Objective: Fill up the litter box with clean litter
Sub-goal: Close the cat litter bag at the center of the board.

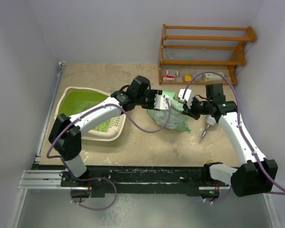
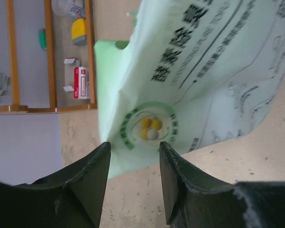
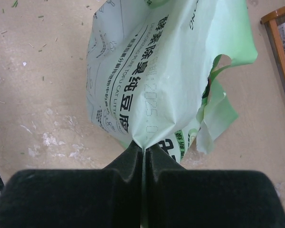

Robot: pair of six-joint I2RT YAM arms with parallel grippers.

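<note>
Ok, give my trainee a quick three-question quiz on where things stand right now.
1. True or false: the right gripper is shut on the light green bag.
2. Which describes the left gripper? A: shut on the bag. B: open, its fingers apart. C: shut, holding nothing.
3. Fill in: in the top view, the litter box lies to the ___ of the bag.

Key: 1 true. 2 B. 3 left.
</note>
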